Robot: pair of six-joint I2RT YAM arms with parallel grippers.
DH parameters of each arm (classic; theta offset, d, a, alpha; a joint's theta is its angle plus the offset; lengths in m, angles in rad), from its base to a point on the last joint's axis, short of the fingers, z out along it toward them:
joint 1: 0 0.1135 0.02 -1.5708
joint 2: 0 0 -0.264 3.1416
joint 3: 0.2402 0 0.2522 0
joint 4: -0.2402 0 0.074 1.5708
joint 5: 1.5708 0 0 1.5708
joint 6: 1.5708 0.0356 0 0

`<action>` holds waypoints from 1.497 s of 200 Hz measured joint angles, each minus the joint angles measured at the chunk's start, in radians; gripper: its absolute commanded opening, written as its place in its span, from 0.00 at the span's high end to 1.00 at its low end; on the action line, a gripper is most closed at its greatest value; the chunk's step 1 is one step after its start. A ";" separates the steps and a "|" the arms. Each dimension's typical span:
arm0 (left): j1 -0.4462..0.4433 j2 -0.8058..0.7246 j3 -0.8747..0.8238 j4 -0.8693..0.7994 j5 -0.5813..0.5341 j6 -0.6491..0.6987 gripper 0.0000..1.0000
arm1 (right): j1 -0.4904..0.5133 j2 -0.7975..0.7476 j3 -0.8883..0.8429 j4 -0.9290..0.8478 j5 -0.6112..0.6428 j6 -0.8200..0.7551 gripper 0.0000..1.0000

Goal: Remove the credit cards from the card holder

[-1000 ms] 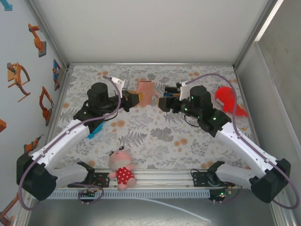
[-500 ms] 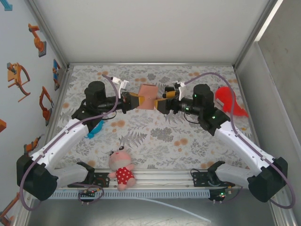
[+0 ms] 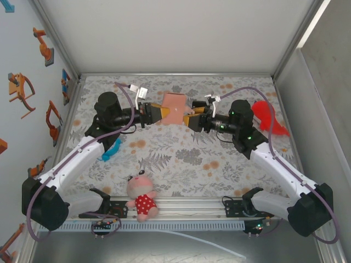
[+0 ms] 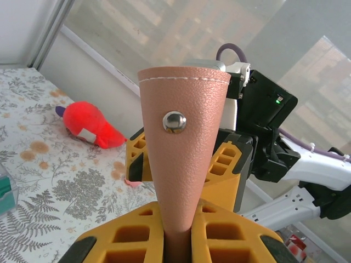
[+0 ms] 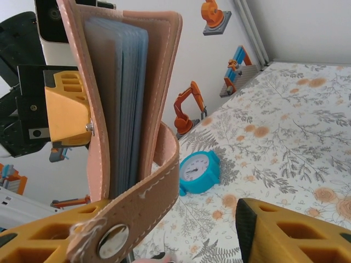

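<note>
The card holder [image 3: 174,104], pinkish-tan with a metal snap [image 4: 174,121], hangs above the back middle of the table. My left gripper [image 3: 155,114] is shut on its edge, with the leather pinched between the yellow fingers [image 4: 131,235]. In the right wrist view the card holder [image 5: 88,82] stands slightly ajar, showing blue-grey leaves [image 5: 118,98]; I cannot make out the credit cards among them. Its closing tab [image 5: 142,203] hangs loose across my right gripper's left finger. My right gripper [image 3: 191,117] [image 5: 170,230] is open at the holder's right edge, its other finger [image 5: 285,230] clear of the tab.
A red plush toy [image 3: 267,116] lies at the back right. A teal clock [image 3: 111,148] [image 5: 198,172] lies under the left arm. A doll in a red dotted dress [image 3: 141,196] sits at the near edge. Walls enclose the floral table [image 3: 181,159].
My right gripper has swung round to the holder's right edge and its jaws have narrowed. The left gripper has shifted slightly toward the back, still holding the card holder.
</note>
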 measured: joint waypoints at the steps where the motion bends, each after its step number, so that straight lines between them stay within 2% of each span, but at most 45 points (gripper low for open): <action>1: 0.000 0.000 0.000 0.000 0.000 -0.001 1.00 | 0.000 0.000 0.000 0.000 0.000 0.000 0.43; 61: -0.008 0.008 0.000 0.022 0.040 -0.023 1.00 | -0.004 0.032 0.002 0.047 -0.040 0.018 0.56; 181: -0.022 0.011 0.006 0.049 0.072 -0.029 1.00 | -0.023 0.047 0.001 0.178 -0.129 0.103 0.57; 226: -0.029 0.019 0.036 0.051 0.071 -0.020 1.00 | -0.032 0.075 0.000 0.280 -0.157 0.177 0.57; 246: -0.029 0.033 0.047 0.051 0.070 -0.018 1.00 | -0.037 0.094 0.000 0.313 -0.162 0.207 0.64; 293: -0.033 0.046 0.048 0.037 0.035 -0.003 0.95 | -0.037 0.105 -0.001 0.338 -0.168 0.255 1.00; 299: -0.033 0.047 0.048 0.034 0.030 0.000 0.91 | -0.037 0.103 -0.002 0.335 -0.164 0.257 1.00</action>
